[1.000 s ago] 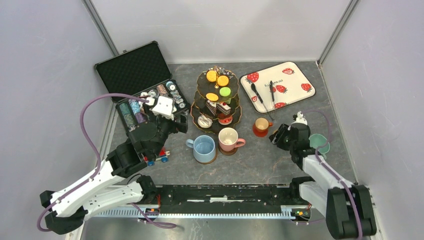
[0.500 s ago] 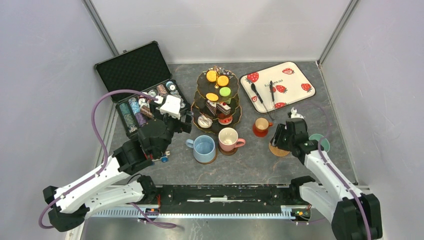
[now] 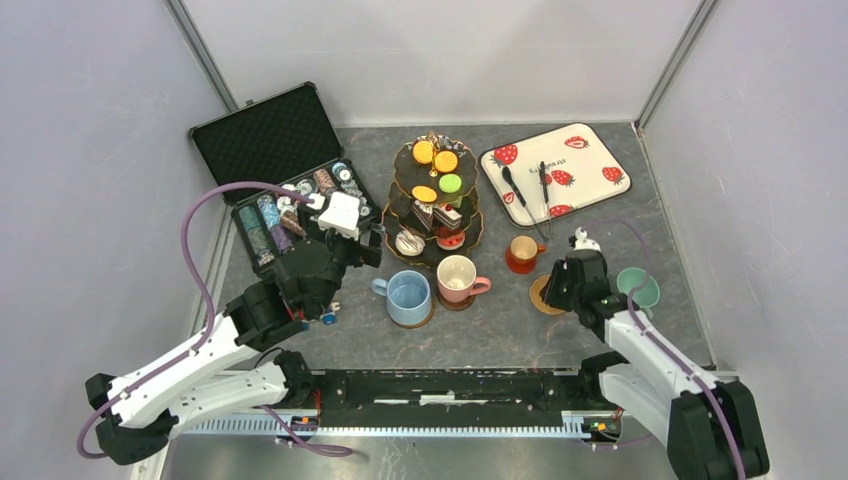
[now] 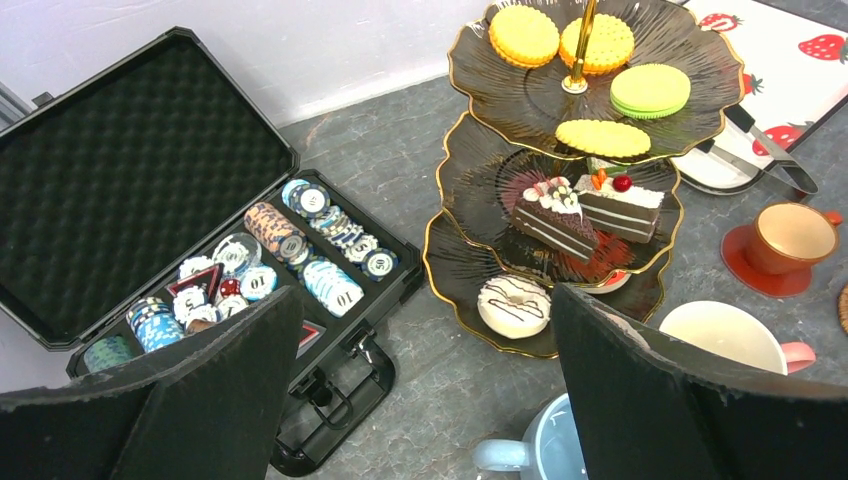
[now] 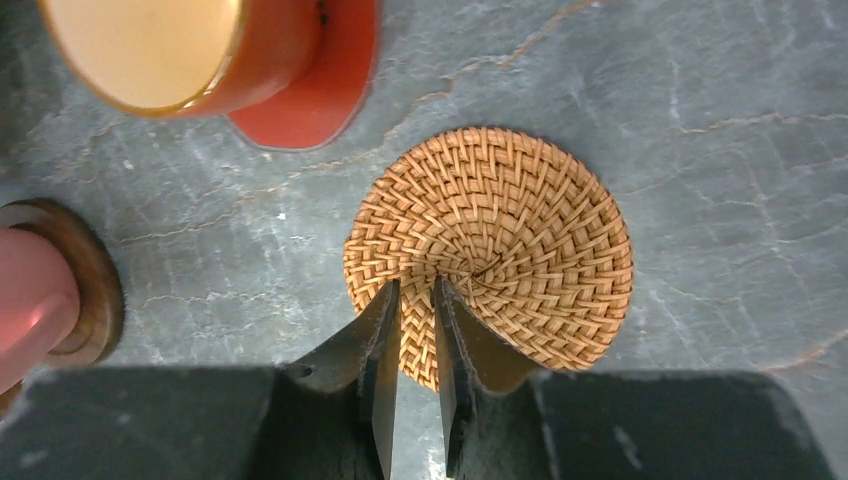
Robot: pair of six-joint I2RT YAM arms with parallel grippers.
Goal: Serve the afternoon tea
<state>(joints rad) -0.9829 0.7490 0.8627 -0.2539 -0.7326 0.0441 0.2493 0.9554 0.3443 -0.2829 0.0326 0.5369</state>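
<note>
Woven coaster (image 5: 490, 255) lies on counter (image 3: 520, 330) just beside brown mug (image 5: 150, 50). Right pincer (image 5: 415, 300) is nearly pressed together over its near rim, grip unclear. Step looks like coaster laying; next, green mug (image 3: 638, 287) onto it. Left pincer (image 4: 425, 292) spread, empty. Four mugs, four coasters, one stand (image 4: 480, 280).

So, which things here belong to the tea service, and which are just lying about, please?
Tea service: three-tier stand, blue mug, pink mug, green mug, small brown mug, woven coaster.
Lying about: poker-chip case, red toy car.
</note>
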